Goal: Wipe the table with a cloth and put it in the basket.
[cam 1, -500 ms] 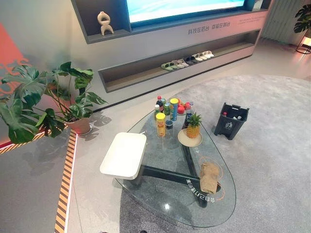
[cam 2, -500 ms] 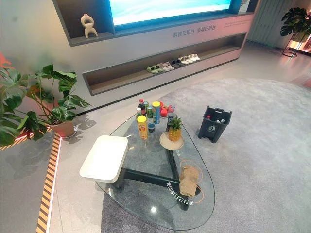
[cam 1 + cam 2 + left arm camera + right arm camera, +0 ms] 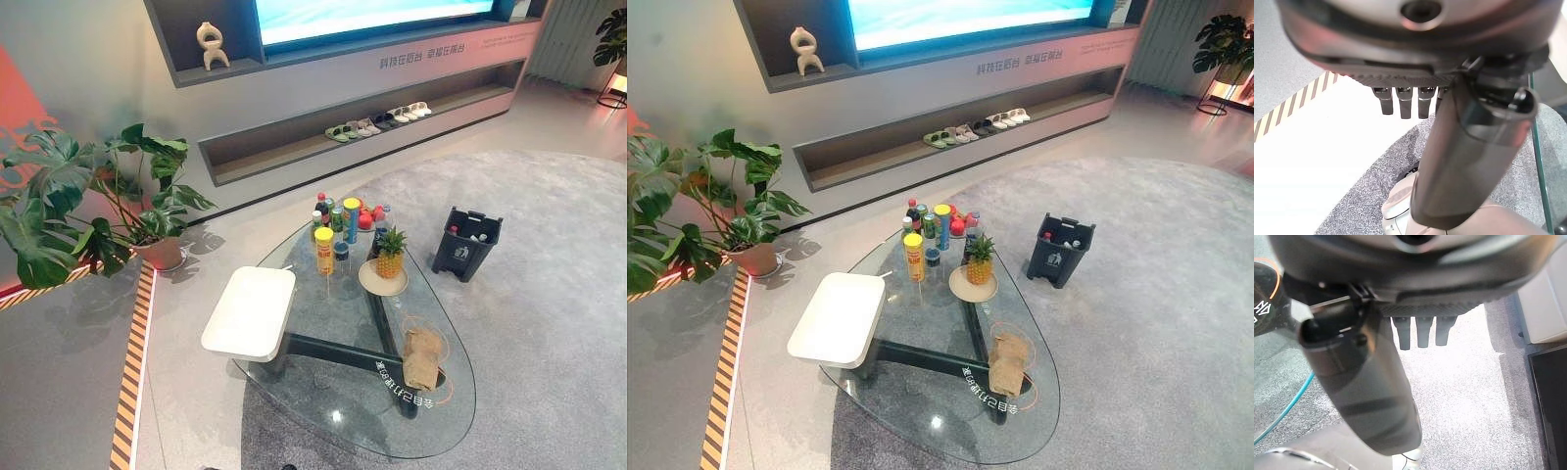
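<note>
Nothing has moved vs the frame half a second back; cloth and basket sit in the same spots. Cloth lies crumpled on the glass desk at its near-right end; its long axis runs roughly away from the robot, slightly tilted; a thin orange ring on the glass loops round it. Left hand hangs over the carpet by the desk's edge, fingers straight and relaxed, nothing in it. Right hand is the same, fingers slack and empty; a corner of the glass and a bit of that ring show just past it.

My read: cloth is ahead of both hands and the right hand is nearer; right arm should reach, coming in from the near edge along the cloth's length.

Basket is dark and stands on the carpet off the desk's far-right side, well apart from the cloth; something is already in it, too small to tell. Pineapple on its plate sits just beyond the cloth; bottles and cans cluster behind it; white tray takes the left side. Free wipe area is the near glass between tray and cloth; the plate is what a far stroke could clip; path from cloth to basket looks unobstructed.
</note>
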